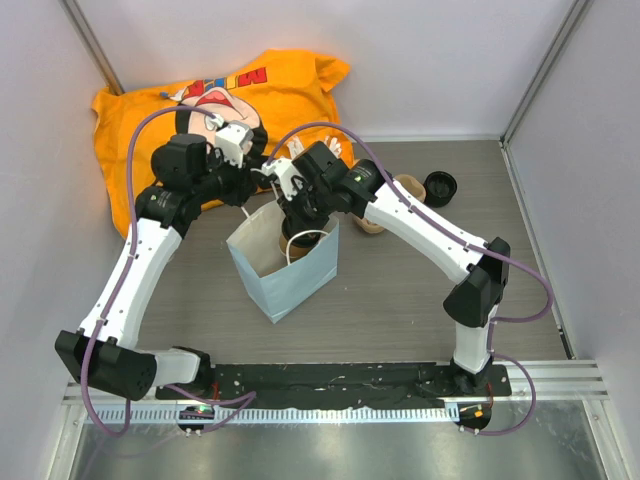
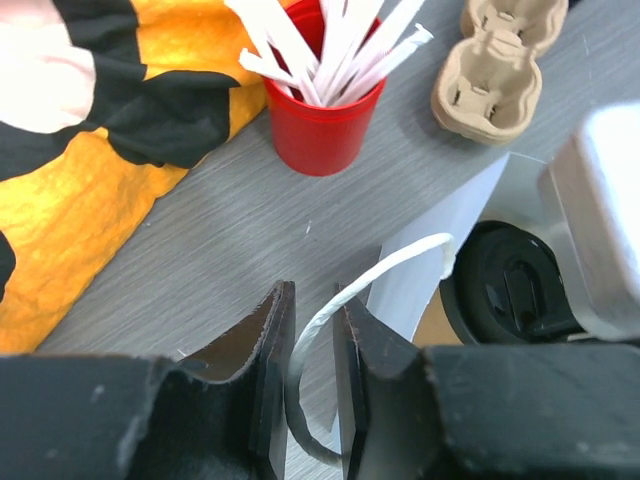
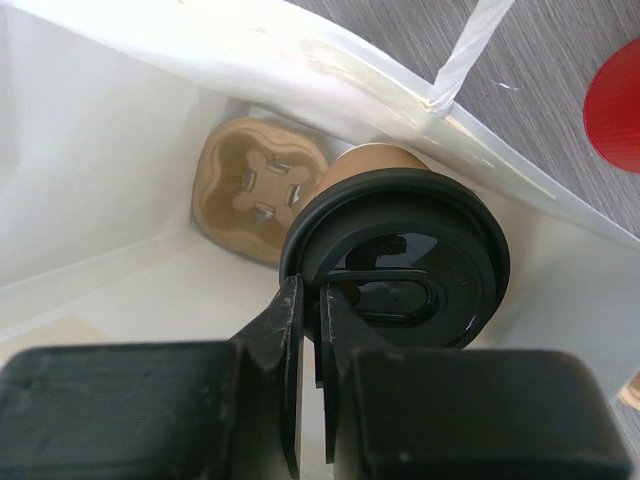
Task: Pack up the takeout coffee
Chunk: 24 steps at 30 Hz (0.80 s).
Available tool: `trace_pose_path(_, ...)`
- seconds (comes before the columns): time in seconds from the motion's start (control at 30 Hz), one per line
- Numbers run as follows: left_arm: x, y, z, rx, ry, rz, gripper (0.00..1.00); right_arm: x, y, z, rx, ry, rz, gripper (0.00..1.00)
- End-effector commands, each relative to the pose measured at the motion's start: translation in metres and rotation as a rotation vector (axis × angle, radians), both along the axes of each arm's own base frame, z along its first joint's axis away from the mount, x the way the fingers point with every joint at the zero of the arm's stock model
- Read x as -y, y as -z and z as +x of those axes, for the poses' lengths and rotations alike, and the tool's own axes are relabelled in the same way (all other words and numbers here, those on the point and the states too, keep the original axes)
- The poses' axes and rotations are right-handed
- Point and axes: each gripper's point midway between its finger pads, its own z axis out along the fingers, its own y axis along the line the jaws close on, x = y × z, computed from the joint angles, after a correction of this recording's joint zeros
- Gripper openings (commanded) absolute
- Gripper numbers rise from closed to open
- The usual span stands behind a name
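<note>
Kraft takeout coffee point(image 3: 400, 250): 1, inside 1 bag point(image 1: 290, 282).

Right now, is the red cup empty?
No, the red cup is stuffed with white sticks that poke out above its rim.

Red block letters on orange T-shirt point(image 1: 300, 95), upside down & partly hidden, approx. "MIM"; nothing else legible.
</note>
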Motion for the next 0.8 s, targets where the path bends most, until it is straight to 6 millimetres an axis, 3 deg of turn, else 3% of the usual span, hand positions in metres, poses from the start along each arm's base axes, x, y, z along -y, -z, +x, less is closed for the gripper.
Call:
trace_pose_path(0.0,-0.007,-0.016,0.01,0.059,-0.079,-0.043,0.25,-0.005,0.002,0.009,0.054,0.013,-0.009,0.01)
trace_pose_path(0.3,-0.014,-0.017,0.014,0.059,-0.132,-0.063,0.2,0.003,0.017,0.015,0.057,0.043,-0.07,0.01)
trace_pose_path(0.77,-0.013,-0.019,0.009,0.058,-0.119,-0.076,0.2,-0.002,0.031,0.02,0.052,0.051,-0.102,0.01)
